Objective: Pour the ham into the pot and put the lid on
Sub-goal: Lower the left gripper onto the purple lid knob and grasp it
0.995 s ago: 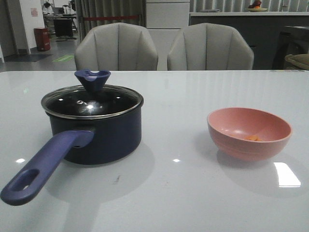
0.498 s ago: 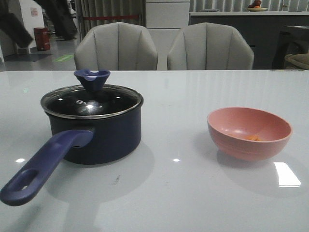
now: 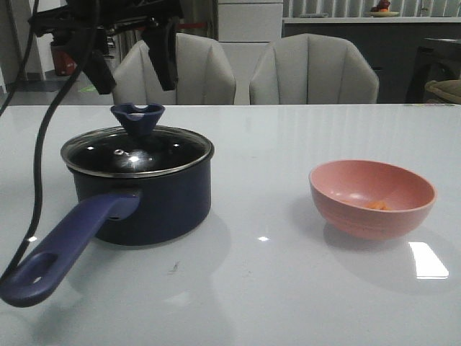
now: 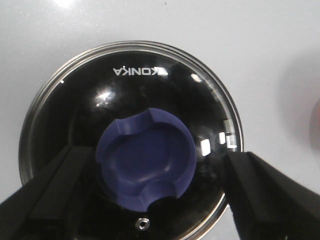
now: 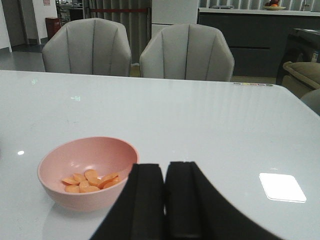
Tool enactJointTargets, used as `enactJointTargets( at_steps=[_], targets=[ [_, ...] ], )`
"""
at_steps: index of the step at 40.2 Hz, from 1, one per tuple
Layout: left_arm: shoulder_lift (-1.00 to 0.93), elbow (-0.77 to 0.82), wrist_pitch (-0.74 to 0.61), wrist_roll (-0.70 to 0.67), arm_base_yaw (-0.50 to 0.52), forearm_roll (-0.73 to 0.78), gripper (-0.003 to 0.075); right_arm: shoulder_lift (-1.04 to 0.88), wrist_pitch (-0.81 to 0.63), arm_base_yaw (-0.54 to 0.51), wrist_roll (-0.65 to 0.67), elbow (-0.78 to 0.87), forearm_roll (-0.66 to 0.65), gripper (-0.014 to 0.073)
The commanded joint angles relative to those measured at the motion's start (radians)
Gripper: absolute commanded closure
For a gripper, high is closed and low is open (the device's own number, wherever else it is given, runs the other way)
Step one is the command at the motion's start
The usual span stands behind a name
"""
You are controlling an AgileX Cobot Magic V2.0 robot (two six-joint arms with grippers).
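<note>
Left gripper (image 3: 133,68) hangs above the lid (image 3: 137,150), jaws spread wide either side of the knob (image 4: 145,159), not touching it. Lid sits on the pot (image 3: 144,202), at table (image 3: 274,288) left; ham (image 5: 90,181) lies in the pink bowl (image 3: 372,198), at table right, well apart from pot. Right gripper (image 5: 164,187): jaws pressed together, holding nothing, near bowl.

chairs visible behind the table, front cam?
2. One grey chair is behind the pot, partly hidden by the left gripper. The other grey chair is beside it, toward the side with the pink bowl.
</note>
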Motion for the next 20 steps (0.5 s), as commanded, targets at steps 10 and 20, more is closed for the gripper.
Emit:
enactJointTargets(
  at_steps=[10,20],
  targets=[
    [0.010,-0.046,-0.015,-0.082,-0.016,0.039,0.0171,-0.021,-0.075,-0.004,-0.003,-0.004,-0.012,0.0449],
    [0.019,-0.046,-0.020,-0.108,-0.016,0.055,0.0171,-0.021,-0.075,-0.004,-0.003,-0.004,-0.012,0.0449]
  ],
)
